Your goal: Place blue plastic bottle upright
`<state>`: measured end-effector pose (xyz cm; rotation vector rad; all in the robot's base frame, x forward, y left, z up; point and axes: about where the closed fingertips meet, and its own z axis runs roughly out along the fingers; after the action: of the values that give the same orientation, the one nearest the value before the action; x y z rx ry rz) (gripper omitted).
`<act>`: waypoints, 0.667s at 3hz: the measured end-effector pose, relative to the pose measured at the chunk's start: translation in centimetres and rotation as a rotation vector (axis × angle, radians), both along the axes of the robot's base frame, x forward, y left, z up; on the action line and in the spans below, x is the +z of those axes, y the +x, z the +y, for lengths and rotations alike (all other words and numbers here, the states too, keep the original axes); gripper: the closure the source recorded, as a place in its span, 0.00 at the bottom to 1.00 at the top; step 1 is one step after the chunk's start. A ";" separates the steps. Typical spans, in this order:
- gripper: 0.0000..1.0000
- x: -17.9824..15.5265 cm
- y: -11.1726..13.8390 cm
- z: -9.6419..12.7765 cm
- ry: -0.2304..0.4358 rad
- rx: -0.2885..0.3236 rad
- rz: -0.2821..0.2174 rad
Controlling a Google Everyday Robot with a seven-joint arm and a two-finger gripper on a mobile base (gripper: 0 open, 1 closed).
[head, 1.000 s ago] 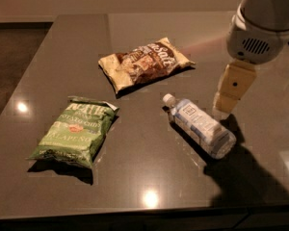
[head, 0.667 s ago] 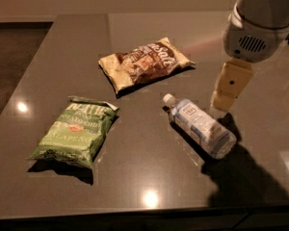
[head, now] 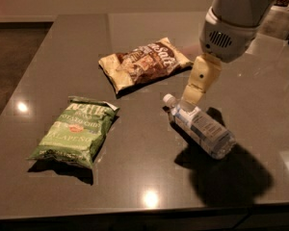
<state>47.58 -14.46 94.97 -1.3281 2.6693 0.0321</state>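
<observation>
Presently, camera view, the sole view on record; we list as follows.

Item 1: bench (head: 135, 186). Dark grey and glossy, it carries all the goods below.

Item 2: blue plastic bottle (head: 202, 129). Clear with a pale label, it lies on its side on the bench, right of centre. Its white cap (head: 169, 99) points up-left toward the bags and its base points down-right. It is not upright. We find it in the same place and at the same angle as a second ago.

Item 3: claw (head: 189, 102). Pale yellow, it hangs slanted from the white arm housing (head: 229, 30) at upper right. Its tip sits at the bottle's neck, just beside the cap. We cannot tell whether it touches the bottle, but it is wide open and holding nothing.

Change noted: a second ago the tip stood farther right, behind the middle of the bottle's body. It has since travelled left along the bottle to the cap end, and the housing has shifted left with it.

Item 4: brown chip bag (head: 144, 64). It lies flat, above and left of the bottle and apart from it. Unmoved.

Item 5: green chip bag (head: 77, 129). It lies flat on the left part of the bench, well apart from the bottle. Unmoved.
</observation>
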 end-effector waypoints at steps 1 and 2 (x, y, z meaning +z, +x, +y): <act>0.00 -1.4 0.1 0.7 0.005 -0.117 0.010; 0.00 -4.1 -0.1 0.9 -0.014 -0.229 0.021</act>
<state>47.46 -13.53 90.84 -1.0225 2.8266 -0.0005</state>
